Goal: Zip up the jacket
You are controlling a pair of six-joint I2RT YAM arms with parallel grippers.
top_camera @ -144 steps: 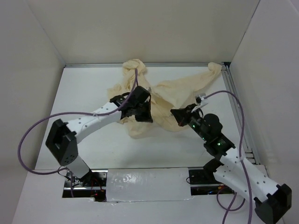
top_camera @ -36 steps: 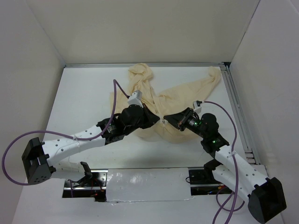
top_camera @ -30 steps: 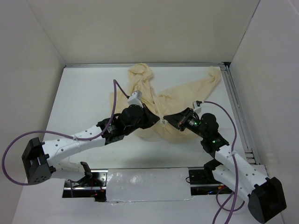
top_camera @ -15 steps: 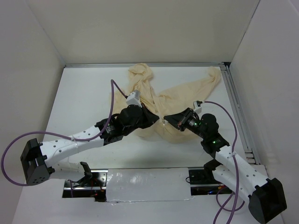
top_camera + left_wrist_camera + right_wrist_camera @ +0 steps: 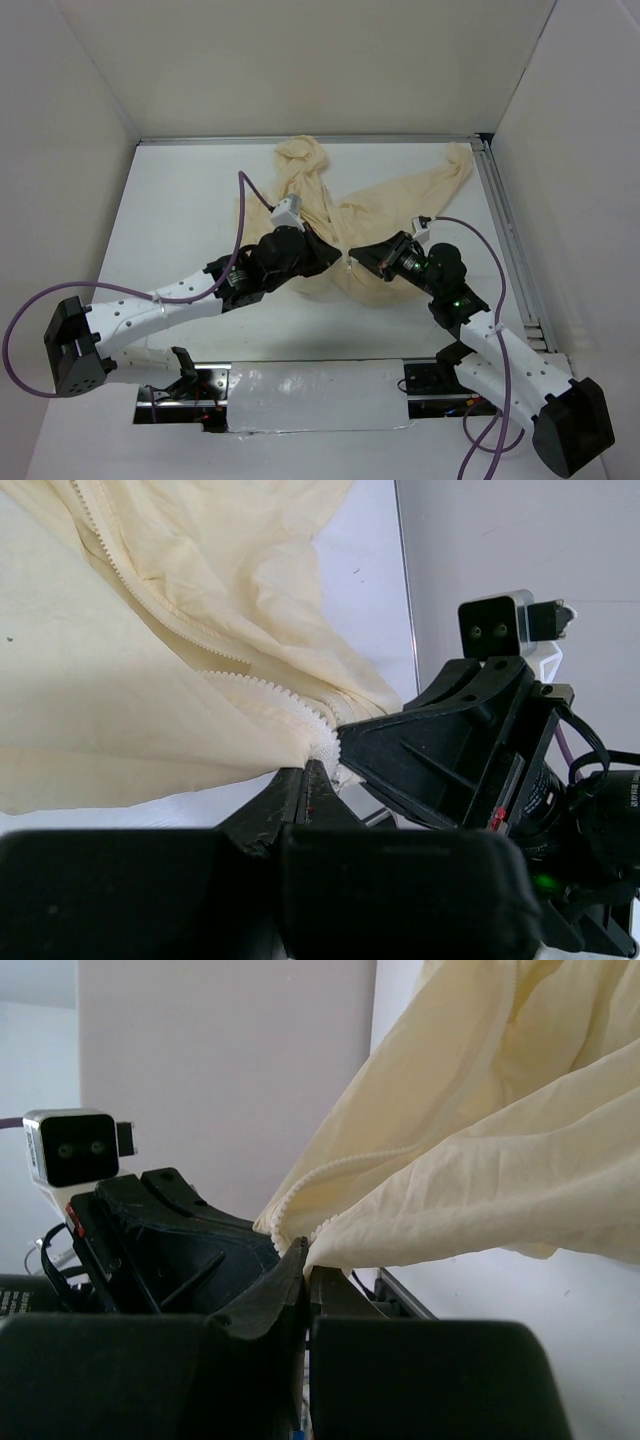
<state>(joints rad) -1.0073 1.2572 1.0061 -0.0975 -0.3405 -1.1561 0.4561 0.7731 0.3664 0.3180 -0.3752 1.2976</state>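
The cream jacket [image 5: 385,205] lies crumpled at the middle back of the table, hood toward the rear wall and one sleeve reaching the back right corner. Both grippers meet tip to tip at its near lower edge. My left gripper [image 5: 338,258] is shut on the bottom end of one toothed zipper edge [image 5: 265,692], where its jaws [image 5: 305,770] pinch the fabric. My right gripper [image 5: 360,260] is shut on the facing edge of the jacket [image 5: 480,1170], seen pinched in the right wrist view [image 5: 307,1255]. The zipper stands unjoined above the grips; no slider shows.
White walls close in the table on three sides. A metal rail [image 5: 512,250] runs along the right edge. Purple cables [image 5: 242,205] loop over both arms. A silver taped strip [image 5: 310,395] lies between the arm bases at the near edge.
Since several seconds ago both grippers have come together at the jacket's lower front edge and the jacket has shifted. Over the last second the left arm edged slightly; both grips are unchanged.
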